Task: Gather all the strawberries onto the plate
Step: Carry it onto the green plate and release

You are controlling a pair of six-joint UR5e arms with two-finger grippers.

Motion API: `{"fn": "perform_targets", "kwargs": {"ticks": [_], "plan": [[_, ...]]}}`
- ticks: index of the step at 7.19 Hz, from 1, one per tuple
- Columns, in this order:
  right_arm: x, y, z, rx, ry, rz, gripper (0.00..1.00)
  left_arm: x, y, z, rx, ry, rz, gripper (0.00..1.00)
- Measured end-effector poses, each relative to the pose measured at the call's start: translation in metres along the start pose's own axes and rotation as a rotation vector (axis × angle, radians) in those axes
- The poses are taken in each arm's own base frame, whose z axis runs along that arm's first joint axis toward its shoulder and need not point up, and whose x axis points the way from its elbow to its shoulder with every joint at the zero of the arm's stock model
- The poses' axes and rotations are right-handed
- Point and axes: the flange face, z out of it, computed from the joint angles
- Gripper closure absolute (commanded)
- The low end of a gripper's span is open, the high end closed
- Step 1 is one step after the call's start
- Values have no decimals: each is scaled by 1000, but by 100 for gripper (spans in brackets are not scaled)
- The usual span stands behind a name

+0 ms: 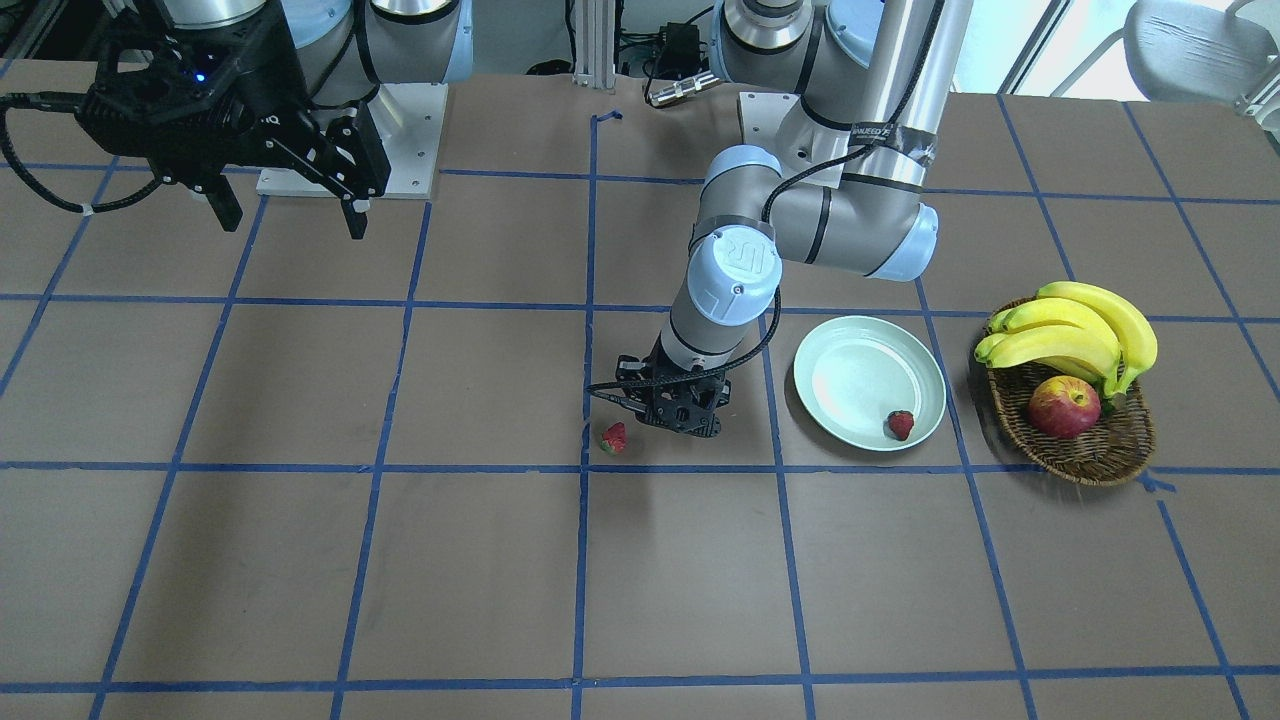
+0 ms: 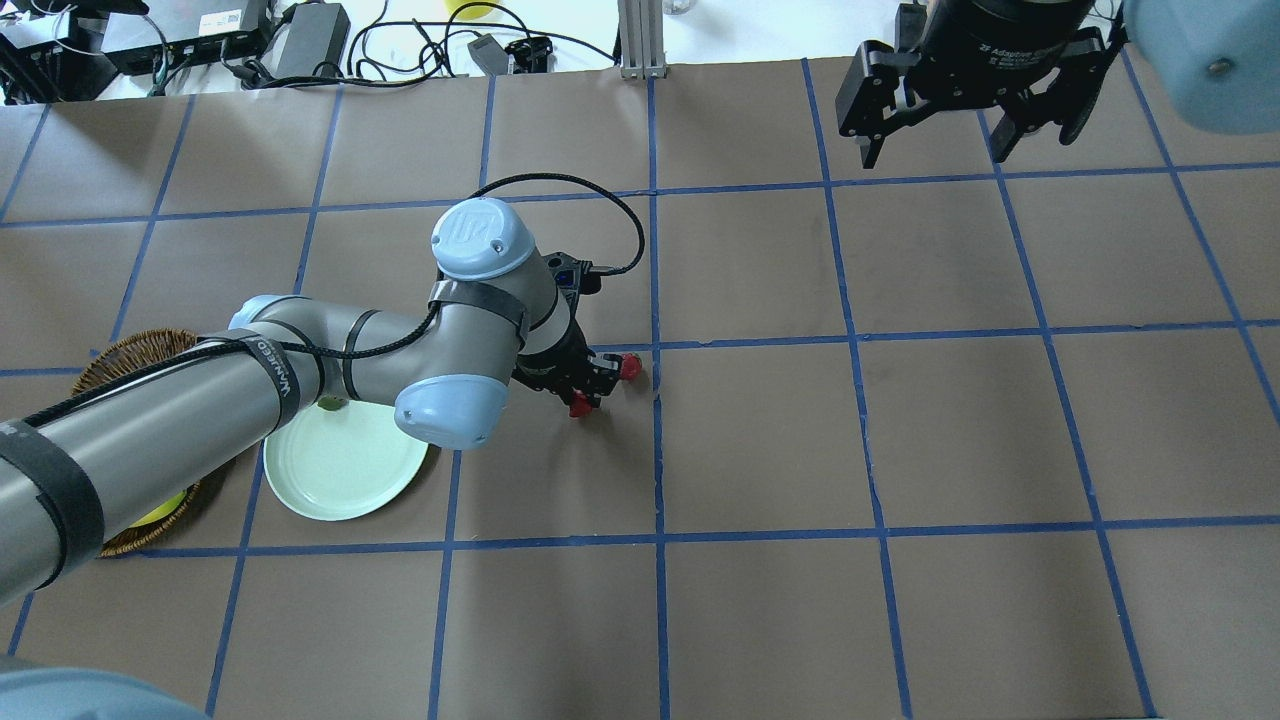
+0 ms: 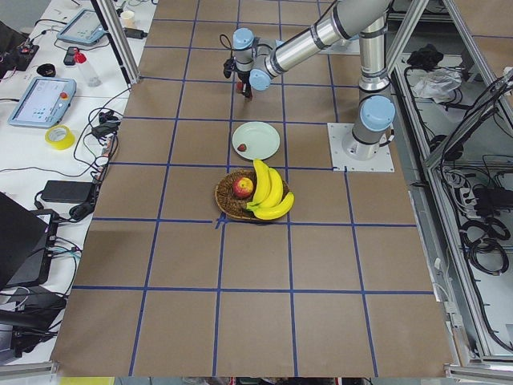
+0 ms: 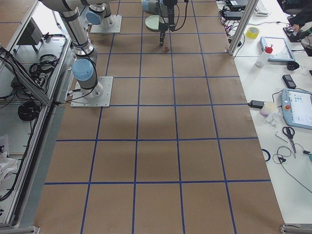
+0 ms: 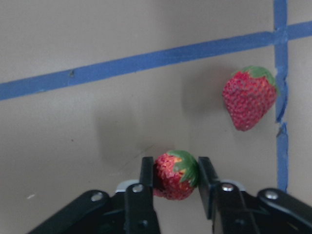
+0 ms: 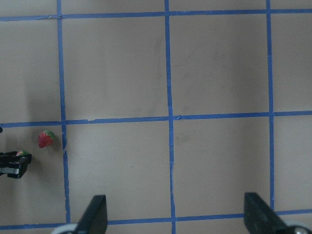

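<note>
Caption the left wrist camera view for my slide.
Left gripper pinching one strawberry; second strawberry lies beside the blue tape.

A robotics lab: paper-covered bench [image 4: 161,161] gridded with blue tape [image 4: 161,139], aluminium framing [image 4: 235,29], teach pendants [image 4: 297,107] and loose cables [image 4: 25,110] alongside.

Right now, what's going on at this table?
The left gripper is shut on a strawberry, low over the table, a little way from the plate. A second strawberry already lies in the plate. A third strawberry sits loose by the blue tape, close to that gripper. The right gripper hangs open and empty, far off to the side.
</note>
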Motion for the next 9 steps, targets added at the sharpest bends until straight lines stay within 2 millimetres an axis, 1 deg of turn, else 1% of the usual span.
{"fn": "perform_targets", "kwargs": {"ticks": [1, 2, 3, 4, 5, 6, 7, 8, 9], "plan": [[0, 0, 0, 1, -1, 0, 0, 1, -6, -12, 4, -6, 3, 100], [-1, 1, -1, 1, -2, -1, 0, 1, -16, -36, -17, -28, 20, 100], [-1, 1, -1, 1, -3, -2, 0, -5, -25, -67, -66, -82, 62, 100], [-1, 1, -1, 1, -3, -2, 0, -26, -32, -96, -132, -134, 94, 100], [-1, 1, -1, 1, -3, -2, 0, -59, -34, -115, -189, -149, 100, 100], [-1, 1, -1, 2, -3, -2, 0, -96, -33, -124, -230, -146, 109, 100], [-1, 1, -1, 2, -4, -2, 0, -132, -28, -122, -267, -150, 123, 100], [-1, 1, -2, 2, -4, -2, 0, -171, -22, -113, -297, -157, 110, 100], [-1, 1, -2, 2, -4, -2, 0, -201, -16, -101, -313, -156, 76, 100]]}}
